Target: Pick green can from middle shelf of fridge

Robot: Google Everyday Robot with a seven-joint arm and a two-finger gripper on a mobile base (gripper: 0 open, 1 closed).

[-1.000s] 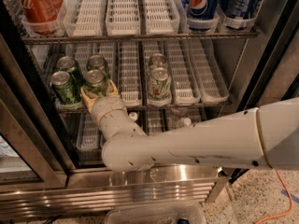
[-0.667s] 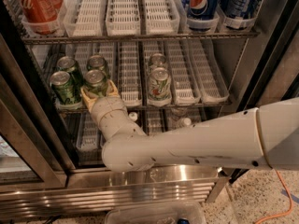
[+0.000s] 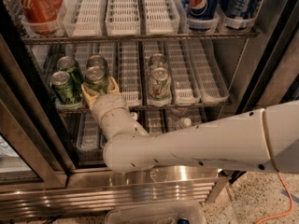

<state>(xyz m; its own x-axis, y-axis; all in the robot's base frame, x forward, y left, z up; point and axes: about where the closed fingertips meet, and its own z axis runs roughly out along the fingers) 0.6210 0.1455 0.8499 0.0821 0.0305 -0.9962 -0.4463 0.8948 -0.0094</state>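
The green can (image 3: 96,77) is just being lifted at the front of the second lane on the middle shelf (image 3: 205,101) of the fridge (image 3: 117,190). My gripper (image 3: 99,88) reaches in level from the front. Its yellowish fingers (image 3: 88,93) sit on either side of this can, closed against its lower part. Three more dark green cans stand nearby: one behind it (image 3: 96,60) and two in the left lane (image 3: 65,87). My white arm (image 3: 196,143) crosses the lower shelf from the right.
Two paler whitish-green cans (image 3: 159,83) stand in a lane to the right. Red cans (image 3: 35,6) and blue Pepsi cans (image 3: 203,1) are on the rack above. Small bottles (image 3: 184,122) are on the rack below. A dark door frame (image 3: 28,125) is at left.
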